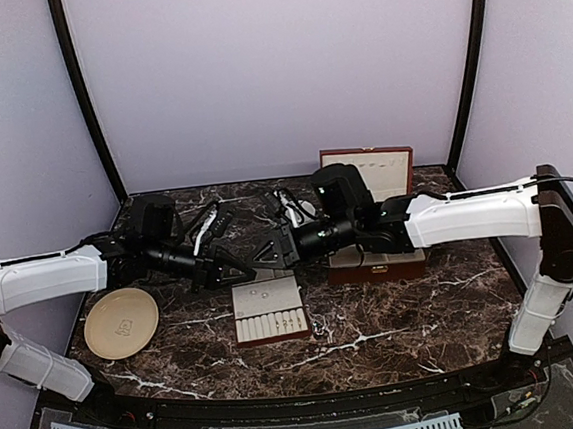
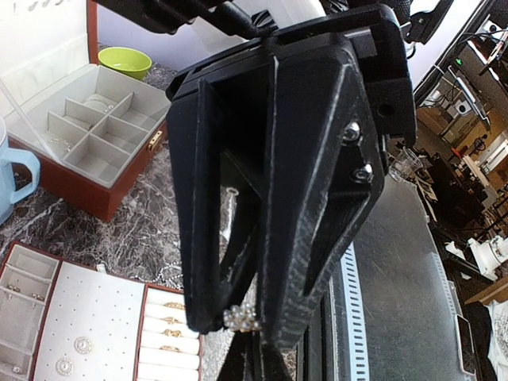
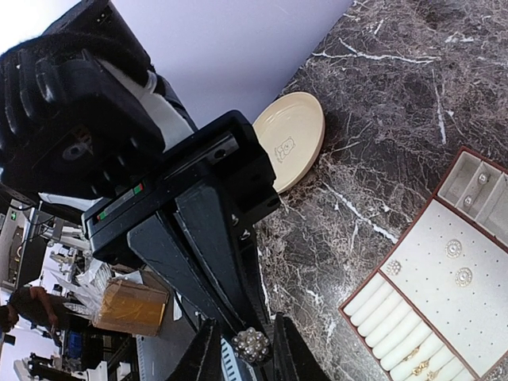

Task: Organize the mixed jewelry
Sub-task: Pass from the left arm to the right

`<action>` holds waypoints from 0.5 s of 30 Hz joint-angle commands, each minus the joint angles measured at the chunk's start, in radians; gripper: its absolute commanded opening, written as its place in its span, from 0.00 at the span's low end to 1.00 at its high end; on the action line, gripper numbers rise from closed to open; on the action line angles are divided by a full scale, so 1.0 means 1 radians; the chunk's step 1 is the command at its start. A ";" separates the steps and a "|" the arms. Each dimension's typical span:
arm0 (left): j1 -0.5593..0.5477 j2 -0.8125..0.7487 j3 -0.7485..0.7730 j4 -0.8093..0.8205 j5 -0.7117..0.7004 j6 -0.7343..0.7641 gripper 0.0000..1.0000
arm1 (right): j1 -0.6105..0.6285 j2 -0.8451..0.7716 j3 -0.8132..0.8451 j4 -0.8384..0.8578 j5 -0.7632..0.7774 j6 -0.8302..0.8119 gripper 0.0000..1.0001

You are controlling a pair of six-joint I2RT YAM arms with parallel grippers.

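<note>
A small pearl cluster piece (image 2: 240, 317) hangs in the air above the table, and my left gripper (image 2: 242, 321) is shut on it. In the right wrist view the same cluster (image 3: 252, 345) sits between the fingers of my right gripper (image 3: 248, 353), which stand open on either side with a narrow gap on one side. From above, the left gripper (image 1: 239, 270) and right gripper (image 1: 249, 265) meet tip to tip just behind the cream slotted tray (image 1: 284, 295). Gold rings (image 2: 168, 321) lie in the tray's slots, and round studs (image 3: 454, 248) sit on its panel.
The open red-brown box (image 1: 369, 182) with cream compartments (image 2: 87, 143) stands at the back right. A cream plate (image 1: 121, 322) lies front left. A green bowl (image 2: 125, 61) and a blue mug (image 2: 12, 178) are near the box. A fine beaded chain (image 2: 163, 275) lies beside the tray.
</note>
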 commanded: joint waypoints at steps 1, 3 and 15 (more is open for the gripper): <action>-0.007 -0.019 0.021 -0.017 -0.002 0.019 0.00 | 0.007 0.023 0.036 -0.004 0.010 -0.005 0.22; -0.007 -0.018 0.022 -0.019 -0.003 0.019 0.00 | 0.007 0.018 0.028 -0.005 0.015 -0.005 0.22; -0.009 -0.013 0.022 -0.023 -0.010 0.019 0.00 | 0.007 0.010 0.018 0.005 0.023 -0.004 0.16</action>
